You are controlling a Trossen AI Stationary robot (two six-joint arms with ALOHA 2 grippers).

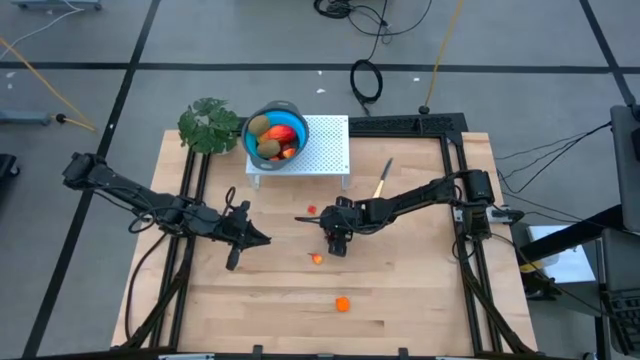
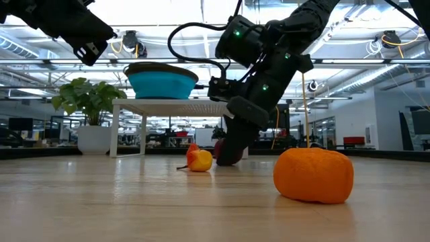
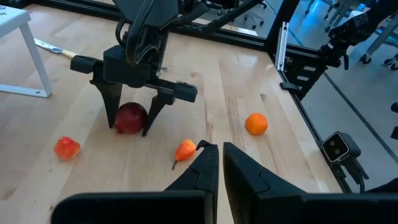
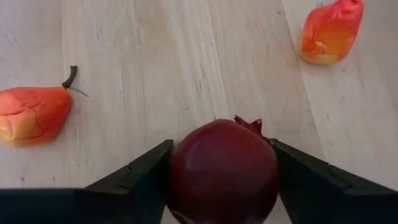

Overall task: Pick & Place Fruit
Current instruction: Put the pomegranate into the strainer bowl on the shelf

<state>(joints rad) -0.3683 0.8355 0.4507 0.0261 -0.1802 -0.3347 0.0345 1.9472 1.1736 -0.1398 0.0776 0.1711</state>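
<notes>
Near the middle of the table [image 1: 400, 310], your right gripper [image 3: 132, 121] reaches down at a clear slant to a dark red fruit [image 4: 224, 171], its two fingers set on either side of the ball and touching it or very nearly so — whether they already bite I cannot tell, since the fruit sits on the wood. That stance makes sense: a round piece tends to roll, so fingers coming down on both flanks leave it nowhere to go. Toward the back edge, the blue bowl [image 1: 262, 153] on the small white stand [image 1: 325, 150] already carries several pieces, so it looks like the goal, and this pick is one of the later ones. Loose on the boards you have three more: a small red bit [image 3: 67, 148] just beside the gripper on the back side, a stemmed orange-red piece [image 3: 185, 150] just beside it toward the front edge, and an orange ball [image 2: 314, 175] nearer the front edge — all apart from the fingers, so a lift should not disturb them. Your left gripper [image 3: 214, 163] waits over the left half of the table, pressed together on nothing, clear of the work.
</notes>
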